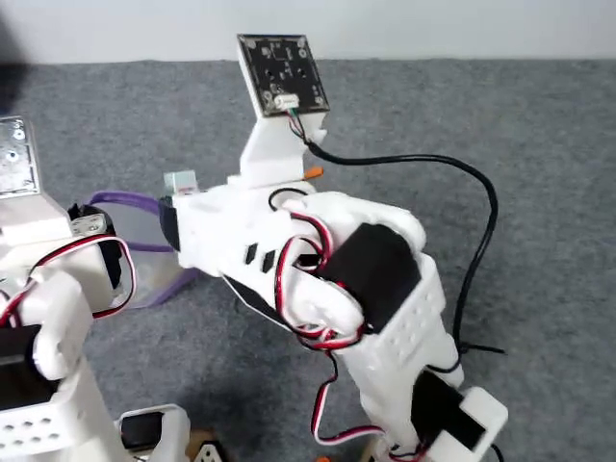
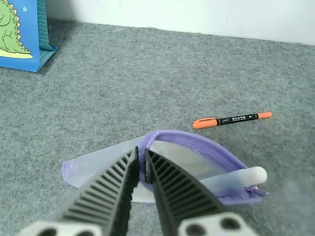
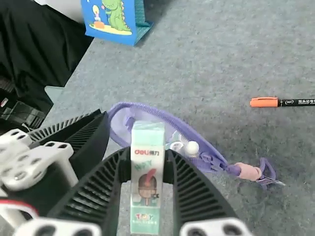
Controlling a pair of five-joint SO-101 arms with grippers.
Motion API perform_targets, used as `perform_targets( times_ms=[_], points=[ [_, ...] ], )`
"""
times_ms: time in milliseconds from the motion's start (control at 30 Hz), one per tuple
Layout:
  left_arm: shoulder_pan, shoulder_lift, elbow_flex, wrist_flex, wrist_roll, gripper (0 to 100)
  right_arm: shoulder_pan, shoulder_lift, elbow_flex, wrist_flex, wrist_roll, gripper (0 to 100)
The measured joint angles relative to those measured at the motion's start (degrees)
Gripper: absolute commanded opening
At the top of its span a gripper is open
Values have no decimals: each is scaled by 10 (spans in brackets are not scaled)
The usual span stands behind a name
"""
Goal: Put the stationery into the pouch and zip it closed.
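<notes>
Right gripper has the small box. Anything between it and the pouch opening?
Nothing visible. The right gripper holds the box right at the pouch, whose mouth gapes open just beyond it. The left gripper pinches the zip rim off to one side and seems clear of the path. A white stick already lies inside.

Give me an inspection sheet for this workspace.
Surface: grey mat, flat.
Job's things: pouch unzipped, mouth open, white tube inside; box held close to the mouth; orange pen lying on the mat, apart from the pouch.
Clutter: dinosaur bag at the mat's far edge.
Grippers: left gripper shut on the pouch's rim; right gripper shut on the box.
Cables: black cable loops from the wrist camera down beside the arm; red, white and black wires along the arm's joints.
Surroundings: white wall behind the mat.
</notes>
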Motion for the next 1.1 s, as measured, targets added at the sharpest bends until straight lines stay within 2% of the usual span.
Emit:
perform_targets(
  times_ms=[233, 300, 467, 800, 933, 1100],
  points=[
    [0, 0, 0, 0, 0, 13, 0, -76, 148, -6, -2, 8],
    [0, 0, 0, 0, 0, 13, 0, -105, 193, -37, -2, 8],
    [0, 0, 0, 0, 0, 13, 0, -138, 319, -206, -2, 8],
    [0, 0, 0, 0, 0, 13, 30, -138, 582, -647, 23, 8],
    [0, 0, 0, 0, 0, 13, 30, -138, 661, -738, 31, 8],
    [0, 0, 0, 0, 0, 13, 16, -158, 729, -763, 32, 38]
  ],
)
